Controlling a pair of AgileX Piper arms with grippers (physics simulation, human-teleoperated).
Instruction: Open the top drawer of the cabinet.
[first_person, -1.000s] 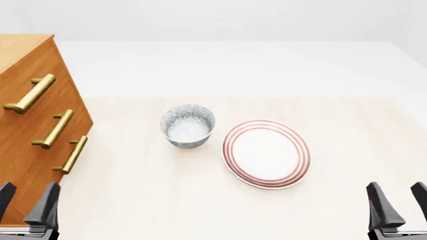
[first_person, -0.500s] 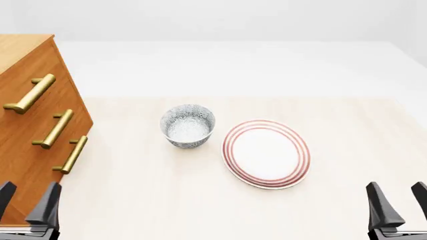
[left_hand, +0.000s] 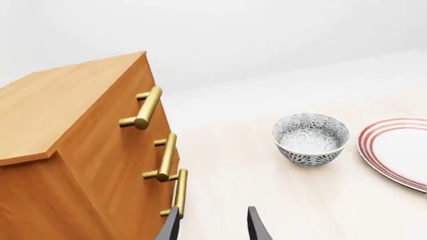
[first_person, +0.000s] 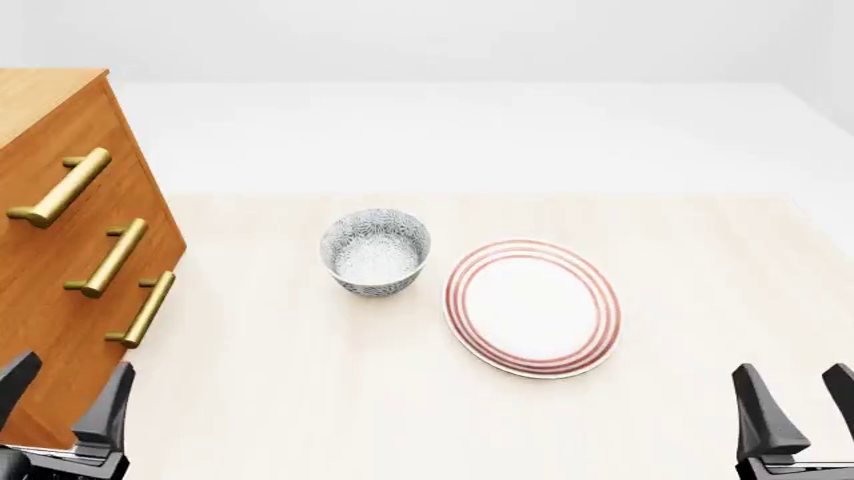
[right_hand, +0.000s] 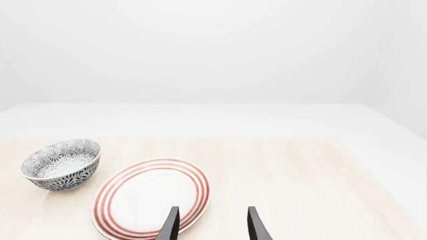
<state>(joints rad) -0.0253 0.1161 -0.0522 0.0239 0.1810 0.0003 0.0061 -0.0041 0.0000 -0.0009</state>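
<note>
Cabinets: you have one cabinet (first_person: 54, 250), orange-brown, standing at nine o'clock on the bench (first_person: 400, 400) in the front view.
Drawers: three, stacked, all shut flush with the cabinet face.
Handles: three brass bars, one per drawer; none is touched.
Top drawer: the top drawer (first_person: 60, 170) is the uppermost of the three; its handle (first_person: 60, 187) is the highest and farthest bar in the front view, well apart from both arms.
Bowls: one patterned bowl (first_person: 375, 251), near the centre of the bench, just beside the plate at the plate's ten o'clock.
Plates: one red-ringed plate (first_person: 533, 307), lying flat just right of centre.
Arms: two, both low at the near edge.
Your left gripper (first_person: 64, 398): at seven o'clock, just in front of the cabinet's near bottom corner; jaws apart with nothing between them; its wrist view shows the lowest handle just beside one fingertip.
Your right gripper (first_person: 801, 398): at five o'clock, jaws apart and holding nothing, well apart from the plate.
Change from half a second ago: your left gripper has edged slightly rightward and higher in the front view; your right gripper, bowl, plate and cabinet sit as before.
</note>
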